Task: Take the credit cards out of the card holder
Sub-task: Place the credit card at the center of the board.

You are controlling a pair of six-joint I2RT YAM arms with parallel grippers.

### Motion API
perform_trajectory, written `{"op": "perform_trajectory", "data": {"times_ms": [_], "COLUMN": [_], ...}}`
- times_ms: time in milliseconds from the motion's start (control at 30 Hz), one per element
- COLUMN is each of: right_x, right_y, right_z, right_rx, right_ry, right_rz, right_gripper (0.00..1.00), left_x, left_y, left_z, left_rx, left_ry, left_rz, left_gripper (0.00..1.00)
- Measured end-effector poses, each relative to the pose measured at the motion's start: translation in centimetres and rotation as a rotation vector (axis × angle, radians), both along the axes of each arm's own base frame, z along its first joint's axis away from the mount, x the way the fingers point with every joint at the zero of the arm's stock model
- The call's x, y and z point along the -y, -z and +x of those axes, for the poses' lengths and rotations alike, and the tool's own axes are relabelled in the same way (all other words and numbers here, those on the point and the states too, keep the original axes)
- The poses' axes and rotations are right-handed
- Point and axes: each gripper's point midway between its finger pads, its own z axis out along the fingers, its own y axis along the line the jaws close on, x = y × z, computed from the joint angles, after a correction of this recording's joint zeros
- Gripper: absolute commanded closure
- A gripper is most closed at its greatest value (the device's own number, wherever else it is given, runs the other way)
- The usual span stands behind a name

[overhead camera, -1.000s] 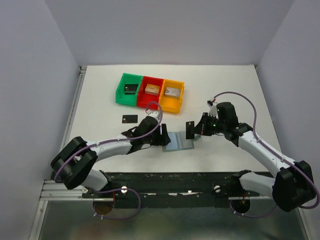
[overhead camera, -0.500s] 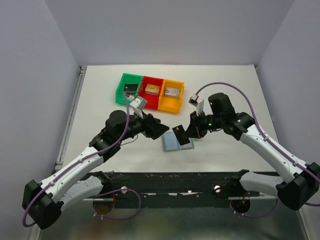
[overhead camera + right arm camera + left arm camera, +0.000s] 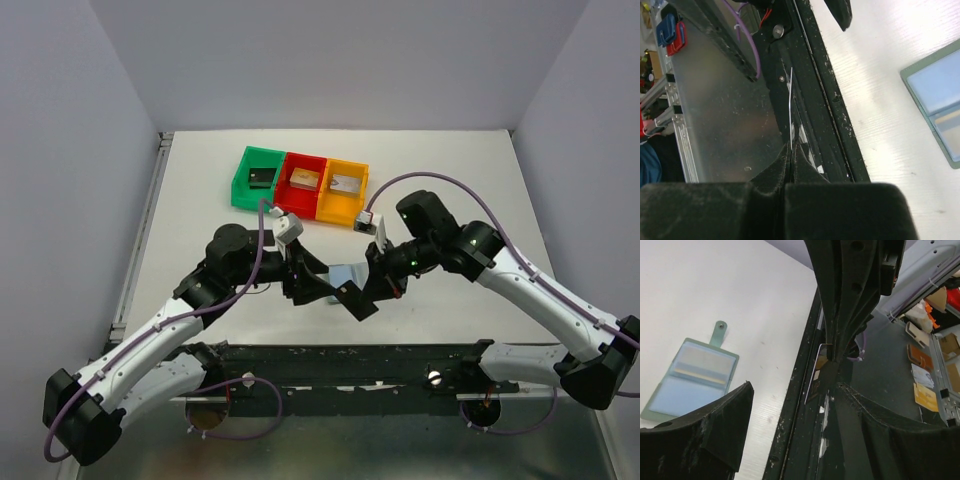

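- Your right tool [image 3: 790,150] is pinched shut on one black card [image 3: 352,298], held off the worktop [image 3: 715,285] near its front edge.
- Your left tool [image 3: 790,405] has its fingers spread and holds nothing; it hangs just beside the right tool.
- The card holder [image 3: 690,375] lies open and flat on the worktop, between the two tools.
- A gold-tan card [image 3: 702,360] shows in its upper pocket, so by my judgement the job is partly done. At least that one is left to pull, and I cannot tell how many more.
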Motion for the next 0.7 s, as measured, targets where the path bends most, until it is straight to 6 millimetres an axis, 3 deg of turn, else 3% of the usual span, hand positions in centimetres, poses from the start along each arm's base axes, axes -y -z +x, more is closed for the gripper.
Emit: {"op": "perform_trajectory", "data": {"times_ms": [67,300,700], "right_x": [-0.1,-0.8,-1.3], "right_y": [-0.1,-0.7,-0.9], "right_z": [-0.4,-1.1,-1.2], "right_rx": [-0.001,0.018,0.029], "right_ry": [-0.017,-0.071,-0.105], "right_rz": [-0.004,-0.003,-0.009], "right_gripper": [1.0,1.0,1.0], "left_x": [0.2,0.4,0.8], "left_y": [1.0,1.0,1.4], "left_z": [-0.2,-1.2,-2.6], "left_rx": [-0.035,-0.051,-0.085], "left_ry": [0.028,0.089,0.203], "left_rz": [0.023,0.021,0.015], "left_gripper": [0.23,0.3,0.82]}}
